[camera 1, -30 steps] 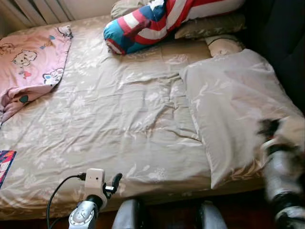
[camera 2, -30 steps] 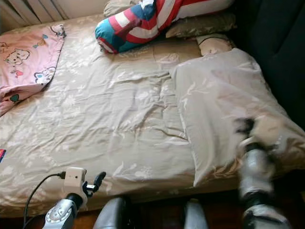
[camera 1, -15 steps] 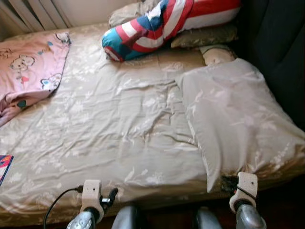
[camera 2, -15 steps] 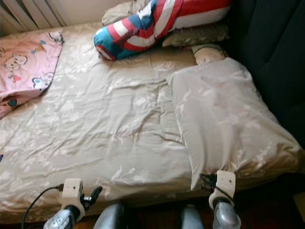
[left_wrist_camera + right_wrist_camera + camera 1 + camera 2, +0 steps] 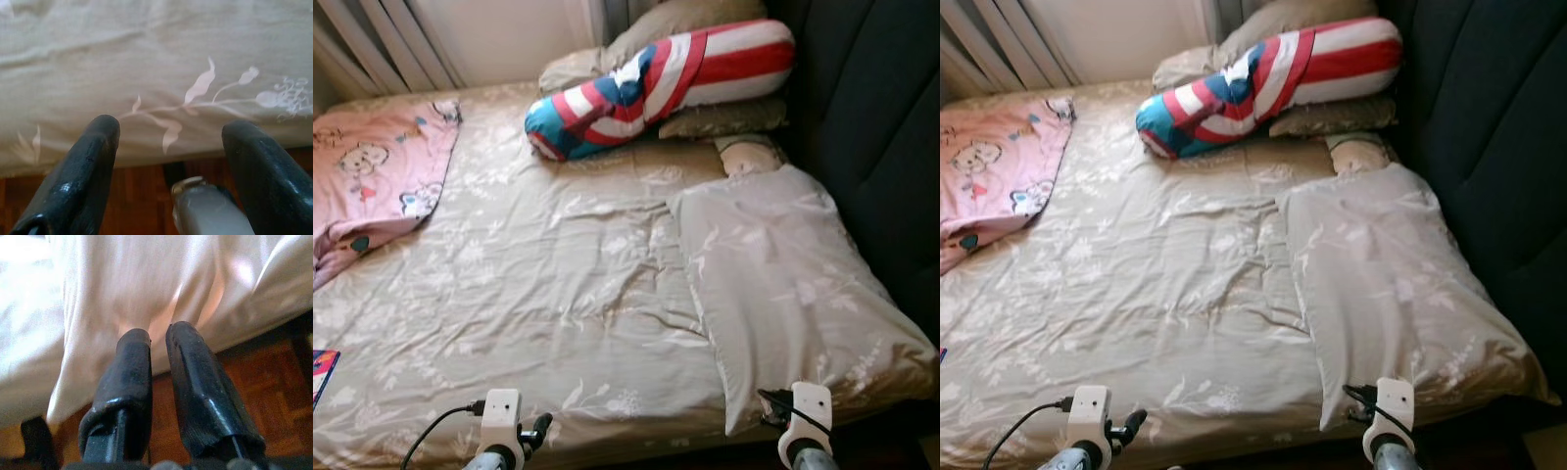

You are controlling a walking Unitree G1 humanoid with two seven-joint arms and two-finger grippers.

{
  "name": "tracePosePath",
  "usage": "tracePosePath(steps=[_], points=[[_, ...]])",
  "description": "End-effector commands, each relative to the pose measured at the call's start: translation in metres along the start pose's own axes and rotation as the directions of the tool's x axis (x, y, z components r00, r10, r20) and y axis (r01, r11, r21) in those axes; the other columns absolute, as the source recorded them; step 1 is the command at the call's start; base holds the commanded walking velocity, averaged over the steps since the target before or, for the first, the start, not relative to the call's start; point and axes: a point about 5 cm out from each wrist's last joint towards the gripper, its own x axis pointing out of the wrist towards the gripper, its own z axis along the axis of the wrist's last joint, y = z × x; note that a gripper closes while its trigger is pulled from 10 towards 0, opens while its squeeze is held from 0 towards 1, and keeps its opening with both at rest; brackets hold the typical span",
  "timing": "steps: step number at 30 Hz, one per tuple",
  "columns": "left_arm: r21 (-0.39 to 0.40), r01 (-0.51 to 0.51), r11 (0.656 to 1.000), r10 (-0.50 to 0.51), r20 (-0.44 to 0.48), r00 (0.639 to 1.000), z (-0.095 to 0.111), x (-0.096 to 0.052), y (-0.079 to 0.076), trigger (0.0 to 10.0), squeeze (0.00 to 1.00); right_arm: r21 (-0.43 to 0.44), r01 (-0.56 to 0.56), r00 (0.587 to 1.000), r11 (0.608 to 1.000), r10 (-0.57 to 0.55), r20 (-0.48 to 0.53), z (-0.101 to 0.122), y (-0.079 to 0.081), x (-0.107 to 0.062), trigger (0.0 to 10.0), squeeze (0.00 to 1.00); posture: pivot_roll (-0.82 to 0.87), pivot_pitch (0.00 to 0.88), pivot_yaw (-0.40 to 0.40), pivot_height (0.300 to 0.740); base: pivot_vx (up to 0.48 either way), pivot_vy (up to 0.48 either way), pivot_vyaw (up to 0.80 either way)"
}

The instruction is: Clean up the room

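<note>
A bed with a wrinkled beige floral sheet (image 5: 538, 284) lies before me. On its right side rests a beige pillow (image 5: 783, 284), reaching the front edge. A red, white and blue striped bolster (image 5: 656, 83) lies across the head end on some flat pillows (image 5: 724, 116). A pink cartoon blanket (image 5: 372, 176) is bunched at the far left. My left gripper (image 5: 168, 132) stands open at the bed's front edge, nothing between its fingers. My right gripper (image 5: 157, 333) is shut and empty, just below the pillow's front corner.
A dark upholstered headboard (image 5: 871, 127) runs along the bed's right side. Pale curtains (image 5: 382, 39) hang behind the bed. A colourful book corner (image 5: 321, 367) pokes in at the left edge. Wooden floor (image 5: 274, 382) lies under the bed's front edge.
My right arm has dropped from over the right part of the pillow down to the bed's front edge. The camera has tilted up, showing more of the head end. The left arm sits lower in view.
</note>
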Motion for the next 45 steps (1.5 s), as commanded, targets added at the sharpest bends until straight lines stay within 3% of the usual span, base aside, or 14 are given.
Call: tracePosePath(steps=[1,5,11,12,13,29,30,31,32,33,45], points=[[-0.017,-0.037,0.999,0.036,-0.096,0.995,-0.022,-0.008,0.005,10.0,0.00,-0.016,-0.018,0.996,1.000,0.016,-0.090,-0.022,0.004,-0.007,10.0,0.00,-0.07,0.096,0.053,0.740,0.000,0.000,0.00],[-0.053,-0.077,0.996,0.069,-0.146,0.987,-0.033,-0.012,0.005,10.0,0.00,-0.073,-0.074,0.987,0.995,0.063,-0.145,-0.035,0.011,-0.011,10.0,0.00,-0.06,0.079,0.047,0.740,0.000,0.000,0.00],[-0.059,-0.083,0.995,0.072,-0.161,0.984,-0.037,-0.011,-0.002,10.0,0.00,-0.038,-0.063,0.987,0.997,0.057,-0.147,-0.037,0.012,-0.012,10.0,0.00,-0.06,0.061,0.048,0.740,0.000,0.000,0.00],[-0.057,-0.083,0.995,0.073,-0.164,0.984,-0.037,-0.011,-0.003,10.0,0.00,-0.040,-0.059,0.987,0.997,0.052,-0.149,-0.037,0.012,-0.012,10.0,0.32,-0.06,0.058,0.048,0.740,0.000,0.000,0.00],[-0.056,-0.083,0.995,0.073,-0.165,0.983,-0.036,-0.011,-0.004,10.0,0.00,-0.038,-0.053,0.987,0.998,0.046,-0.152,-0.038,0.011,-0.013,10.0,1.00,-0.06,0.050,0.048,0.740,0.000,0.000,0.00],[-0.032,-0.083,0.996,0.076,-0.173,0.982,-0.031,-0.007,-0.008,10.0,0.00,-0.046,-0.062,0.981,0.997,0.053,-0.186,-0.043,0.016,-0.014,10.0,1.00,-0.06,0.036,0.048,0.740,0.000,0.000,0.00],[-0.036,-0.085,0.996,0.078,-0.172,0.982,-0.033,-0.008,-0.005,10.0,0.00,-0.052,-0.065,0.980,0.996,0.054,-0.189,-0.042,0.017,-0.013,10.0,0.83,-0.06,0.050,0.045,0.740,0.000,0.000,0.00],[-0.038,-0.087,0.995,0.079,-0.171,0.982,-0.034,-0.009,-0.003,10.0,0.00,-0.054,-0.066,0.980,0.996,0.055,-0.191,-0.042,0.018,-0.013,10.0,0.58,-0.06,0.050,0.045,0.740,0.000,0.000,0.00],[-0.039,-0.088,0.995,0.080,-0.171,0.982,-0.034,-0.009,-0.002,10.0,0.00,-0.054,-0.067,0.980,0.996,0.055,-0.192,-0.042,0.018,-0.013,10.0,0.58,-0.06,0.050,0.045,0.740,0.000,0.000,0.00],[-0.044,-0.094,0.995,0.085,-0.168,0.982,-0.035,-0.010,0.000,10.0,0.00,-0.051,-0.064,0.980,0.997,0.053,-0.191,-0.041,0.018,-0.013,10.0,0.00,-0.06,0.065,0.045,0.740,0.000,0.000,0.00],[-0.058,-0.104,0.993,0.093,-0.168,0.981,-0.038,-0.013,0.005,10.0,0.00,-0.070,-0.067,0.975,0.995,0.050,-0.215,-0.045,0.015,-0.014,10.0,0.00,-0.05,0.102,0.036,0.740,0.000,0.000,0.00]])
